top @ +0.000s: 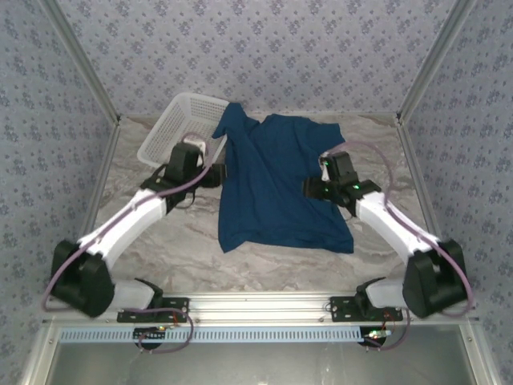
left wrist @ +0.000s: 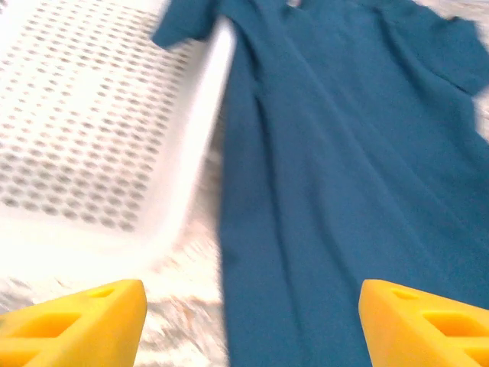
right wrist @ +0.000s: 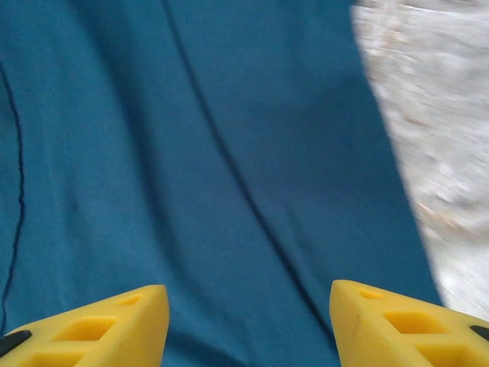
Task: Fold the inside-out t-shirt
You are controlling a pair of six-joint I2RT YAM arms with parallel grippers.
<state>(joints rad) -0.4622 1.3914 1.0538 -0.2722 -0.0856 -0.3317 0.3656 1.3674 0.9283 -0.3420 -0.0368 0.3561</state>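
Observation:
The dark navy-blue t-shirt lies spread on the marble table, its left sleeve draped over the basket's rim. My left gripper hangs at the shirt's left edge. In the left wrist view the jaws stand wide open above the cloth edge with nothing between them. My right gripper sits at the shirt's right side. In the right wrist view its yellow fingers are apart over the smooth cloth, holding nothing.
A white lattice basket stands at the back left, touching the shirt's sleeve; its rim runs close beside the left gripper. Bare marble table lies in front of the shirt and to the right. Patterned walls enclose the table.

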